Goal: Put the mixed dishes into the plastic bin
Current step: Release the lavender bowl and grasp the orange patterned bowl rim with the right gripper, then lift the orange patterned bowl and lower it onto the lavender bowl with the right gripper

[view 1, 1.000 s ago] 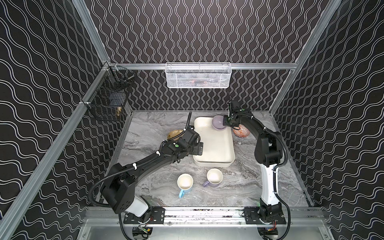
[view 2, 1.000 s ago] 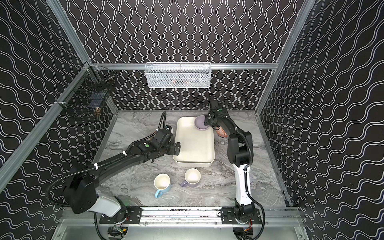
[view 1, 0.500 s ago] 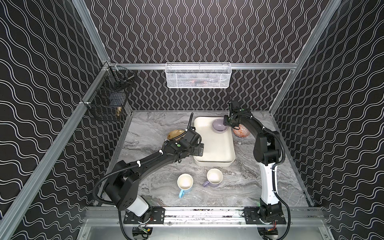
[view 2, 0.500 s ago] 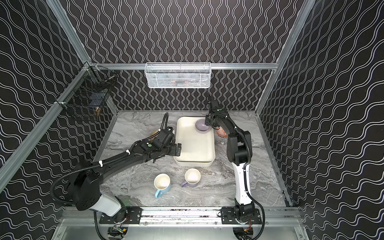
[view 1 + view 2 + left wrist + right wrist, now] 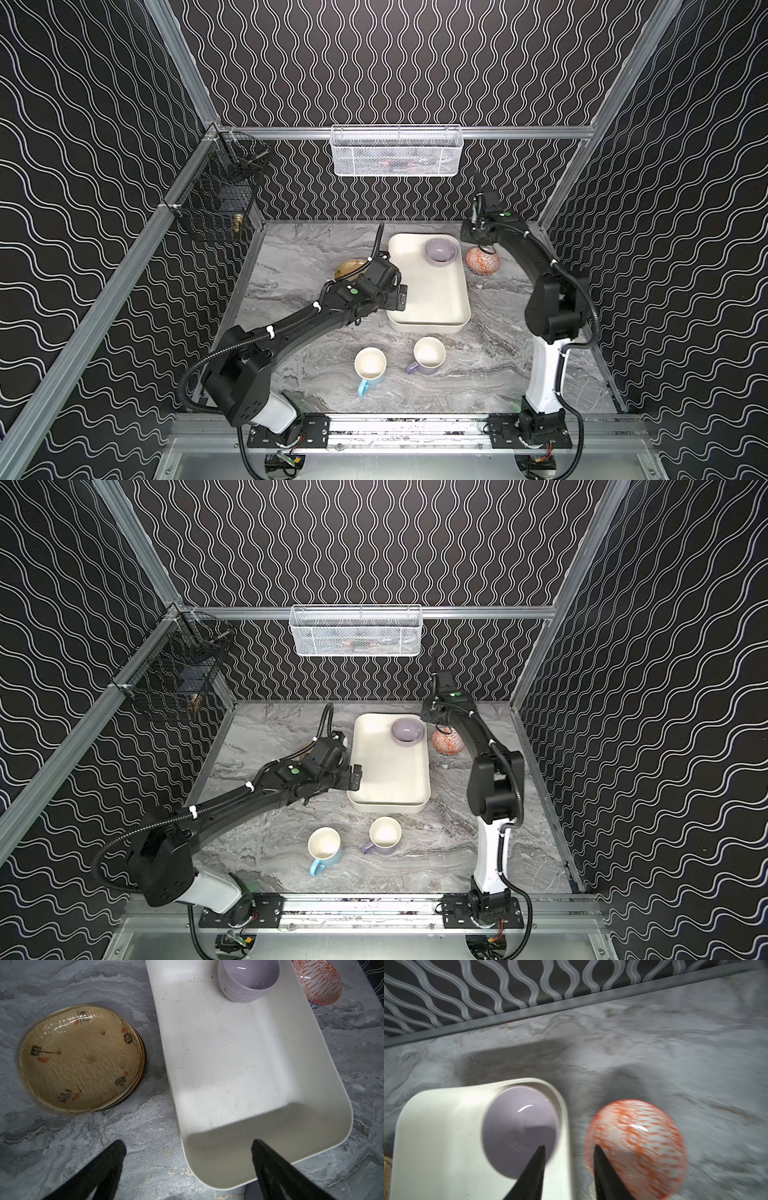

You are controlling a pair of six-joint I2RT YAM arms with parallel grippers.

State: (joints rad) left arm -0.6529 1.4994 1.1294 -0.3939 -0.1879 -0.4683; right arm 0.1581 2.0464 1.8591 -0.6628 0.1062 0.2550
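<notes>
While lavender bowl (image 5: 441,250) is sitting inside plastic bin (image 5: 432,291), 1 o'clock corner, right jaws are hanging parted, empty, above it and orange-patterned bowl (image 5: 481,262) outside; left jaws are gaping wide, empty, straddling bin's 9 o'clock wall.

Both top views look down from high above the front edge, far off and side by side, facing the back wall (image 5: 395,62) and sharing the whole table (image 5: 478,374) and all that stands on it. The left wrist view looks close past the left claw (image 5: 187,1142) onto the bin (image 5: 228,1053) ahead of it and the stacked plates (image 5: 79,1059) ahead to one side. The right wrist view looks close past the right claw (image 5: 569,1146) at the lilac bowl (image 5: 519,1126) and orange bowl (image 5: 639,1136) just ahead, which both wrist views share.
</notes>
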